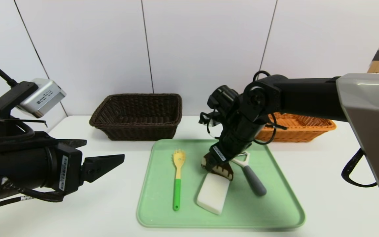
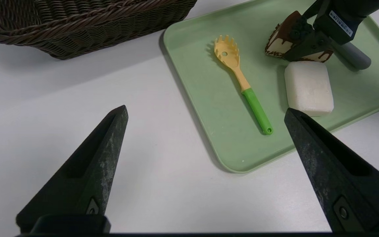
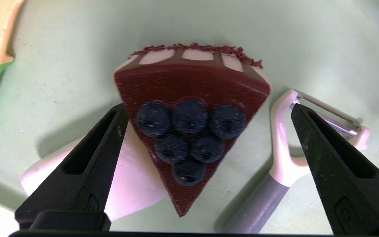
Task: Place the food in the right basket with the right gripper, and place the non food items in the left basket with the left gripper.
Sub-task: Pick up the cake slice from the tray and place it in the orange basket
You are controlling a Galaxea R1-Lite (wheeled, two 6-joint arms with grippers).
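My right gripper hangs over the green tray, jaws wide and empty, straddling the cake slice without touching. My arm hides most of the slice in the head view. My left gripper waits open, near left above the bench. Farther back, both baskets look empty.

Cake slice between spread fingers, white block and peeler crowding either side.
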